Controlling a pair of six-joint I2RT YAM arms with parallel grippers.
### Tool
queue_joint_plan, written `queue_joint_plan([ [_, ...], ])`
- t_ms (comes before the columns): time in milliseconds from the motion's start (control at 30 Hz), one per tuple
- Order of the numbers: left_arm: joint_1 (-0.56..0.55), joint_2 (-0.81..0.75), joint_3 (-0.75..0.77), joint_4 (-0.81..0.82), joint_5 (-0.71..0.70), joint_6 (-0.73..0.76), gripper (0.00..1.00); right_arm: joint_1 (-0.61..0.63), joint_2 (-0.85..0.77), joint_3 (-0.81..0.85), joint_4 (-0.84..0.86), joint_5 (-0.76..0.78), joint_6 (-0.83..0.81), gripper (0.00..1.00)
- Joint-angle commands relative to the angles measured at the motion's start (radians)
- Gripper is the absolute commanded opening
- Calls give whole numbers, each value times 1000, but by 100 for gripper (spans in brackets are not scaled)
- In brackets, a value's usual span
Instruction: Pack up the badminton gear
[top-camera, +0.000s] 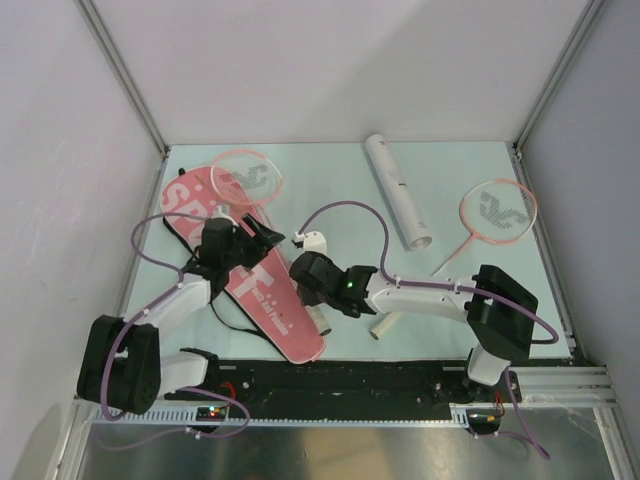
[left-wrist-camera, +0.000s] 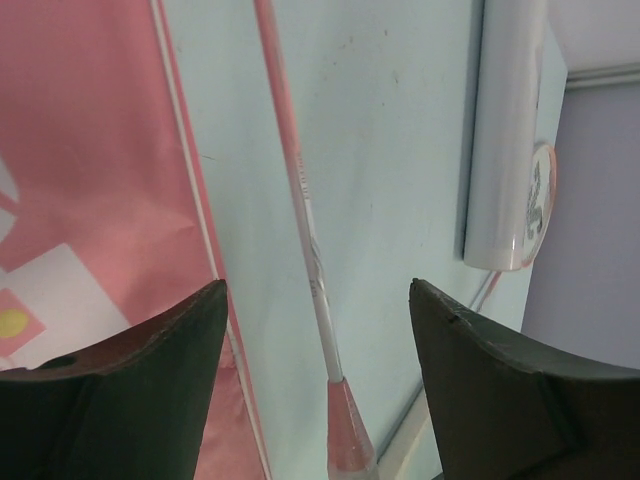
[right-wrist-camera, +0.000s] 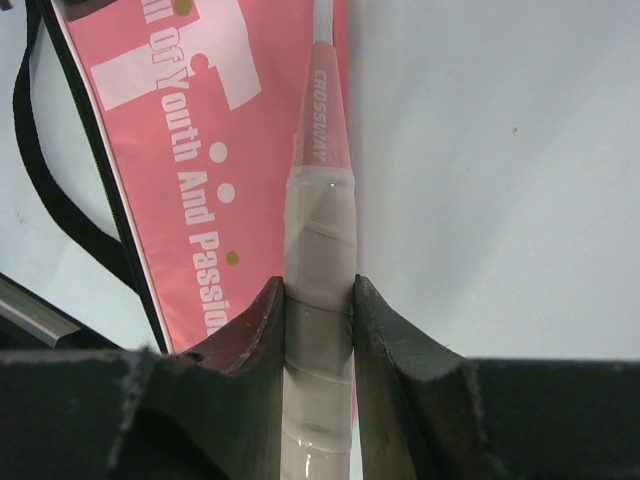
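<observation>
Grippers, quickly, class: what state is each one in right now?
Left gripper: open, holding nothing.
Right gripper: closed on the pale tape-wrapped handle of a pink-rimmed badminton racket.

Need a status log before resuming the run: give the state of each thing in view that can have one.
left gripper: open, over the racket's shaft, holding nothing.
right gripper: shut on the racket's handle.
held racket: outside the bag, gripped at the handle.
second racket: lying flat at the right, untouched.
tube: lying on its side, untouched.
bag: lying flat; whether it is zipped cannot be told.
</observation>
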Motion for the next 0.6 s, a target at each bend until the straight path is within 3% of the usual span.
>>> queue_joint_plan([
  [0,-30,28,33,92,18,2,75,18,-74,-26,70,31,36,0],
  [567,-95,-56,-91,135,13,-4,67,42,-167,-114,164,42,72,0],
])
